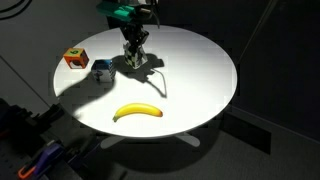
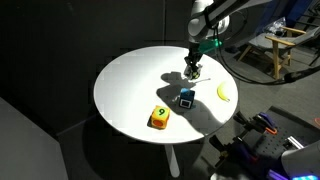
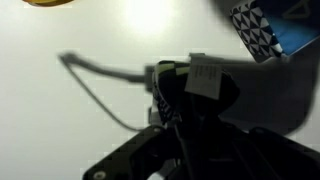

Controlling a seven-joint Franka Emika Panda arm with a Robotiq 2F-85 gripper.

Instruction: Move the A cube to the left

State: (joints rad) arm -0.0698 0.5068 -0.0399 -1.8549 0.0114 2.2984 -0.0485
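Observation:
The A cube point(image 3: 204, 77) is a small dark cube with a white marking. In the wrist view it sits right between my fingers. My gripper point(image 1: 136, 58) is raised above the surface of the round white table point(image 1: 200, 60), near its far middle. It also shows in an exterior view point(image 2: 192, 68) and in the wrist view point(image 3: 192, 118). The fingers look closed against the cube's sides. In the first exterior view the cube shows below the fingers.
A blue-and-white cube point(image 1: 101, 68) point(image 2: 186, 98) point(image 3: 255, 30) stands close beside the gripper. An orange-red cube point(image 1: 75, 59) point(image 2: 159, 118) lies further out, near the table rim. A banana point(image 1: 137, 112) point(image 2: 224, 92) lies near another edge. The surroundings are dark.

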